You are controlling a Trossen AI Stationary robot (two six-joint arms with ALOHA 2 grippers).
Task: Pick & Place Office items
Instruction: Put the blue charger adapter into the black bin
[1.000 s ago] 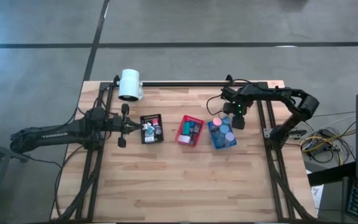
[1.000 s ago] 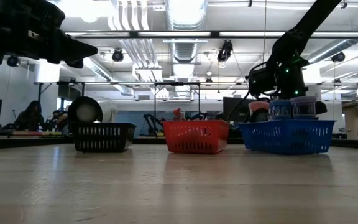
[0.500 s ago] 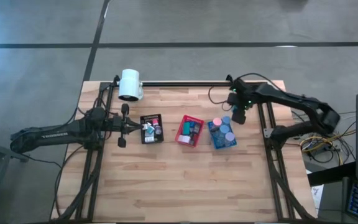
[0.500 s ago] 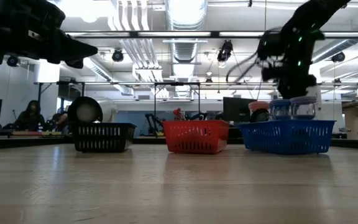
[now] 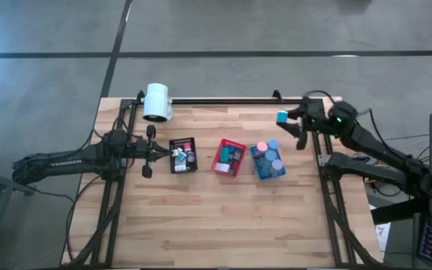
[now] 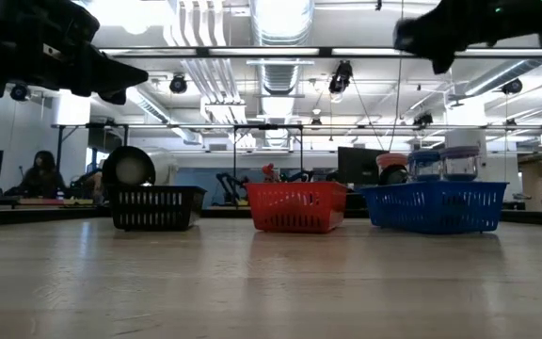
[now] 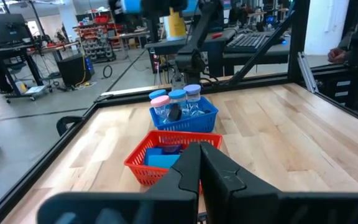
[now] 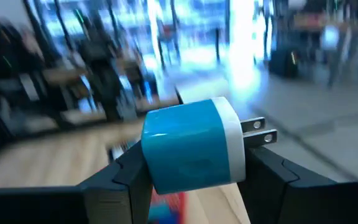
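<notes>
— Three trays in a row on the table [image 5: 223, 217], yes?
— Yes. Going left to right: the left hand [image 5: 149, 151] first, raised above the table's left side just beside the black tray [image 5: 183, 155], its fingers [image 7: 188, 171] pressed together on nothing.
— And the trays?
— The black tray carries small white, grey and pink pieces. The red tray [image 5: 229, 157] sits in the middle with teal and dark bits inside. The blue tray [image 5: 268, 161] is next, holding round-capped jars [image 7: 176, 102], pink and blue on top.
— The white cylinder?
— The white cylinder [image 5: 157, 102] lies at the table's far edge, behind the black tray.
— Where is the right hand?
— The right hand [image 5: 285, 120] is lifted high, beyond the blue tray towards the far right corner. Its fingers [image 8: 126, 171] are clamped on a blue and white plug adapter [image 8: 194, 146], whose two metal prongs stick out sideways.
— Touching anything else?
— No, the adapter hangs in the air, well apart from the trays.
</notes>
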